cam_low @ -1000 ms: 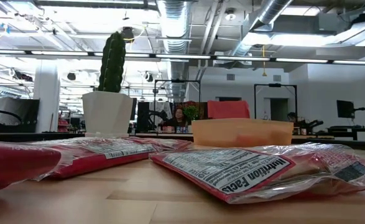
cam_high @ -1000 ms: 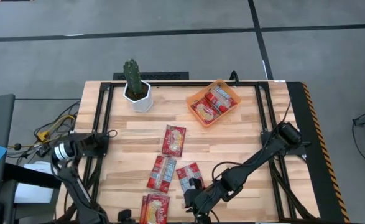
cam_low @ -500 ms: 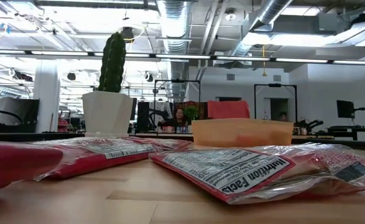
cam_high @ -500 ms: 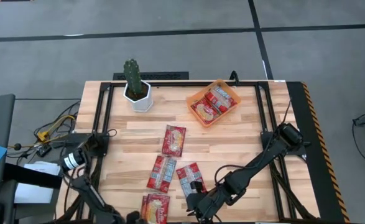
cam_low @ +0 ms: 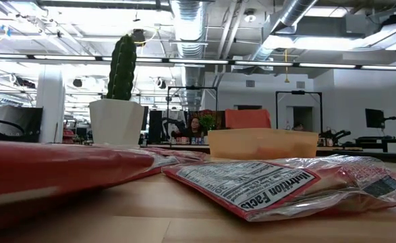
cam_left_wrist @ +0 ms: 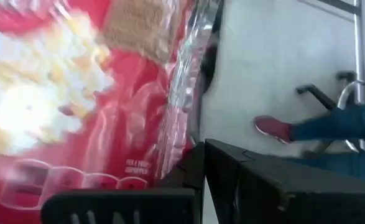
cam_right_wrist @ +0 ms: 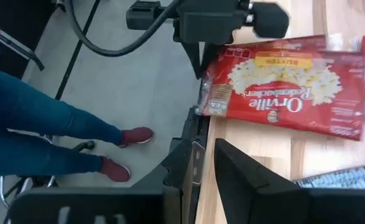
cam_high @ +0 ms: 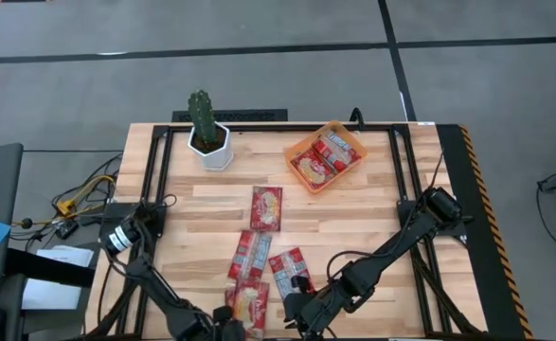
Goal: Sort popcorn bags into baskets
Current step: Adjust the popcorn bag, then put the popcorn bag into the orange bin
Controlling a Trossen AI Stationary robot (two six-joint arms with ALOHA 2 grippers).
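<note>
Since a second ago my left gripper (cam_high: 228, 327) has swung in along the frame's bottom edge and dragged the nearest popcorn bag (cam_high: 250, 301) right. It's shut and pushing on that bag's end, as the right wrist view shows. My right gripper (cam_high: 292, 308) waits just beside; it's partly shut. Three loose bags lie mid-worktop (cam_high: 183, 246). I'd grip the bag and lift clear before carrying to the orange basket (cam_high: 299, 149), upper right.

An open-plan lab or industrial office — exposed ceiling ducts (cam_low: 191, 20), strip lights, desks with monitors (cam_low: 375, 119) far behind, grey concrete floor (cam_high: 259, 85) around a black-framed wooden surface (cam_high: 353, 213).
</note>
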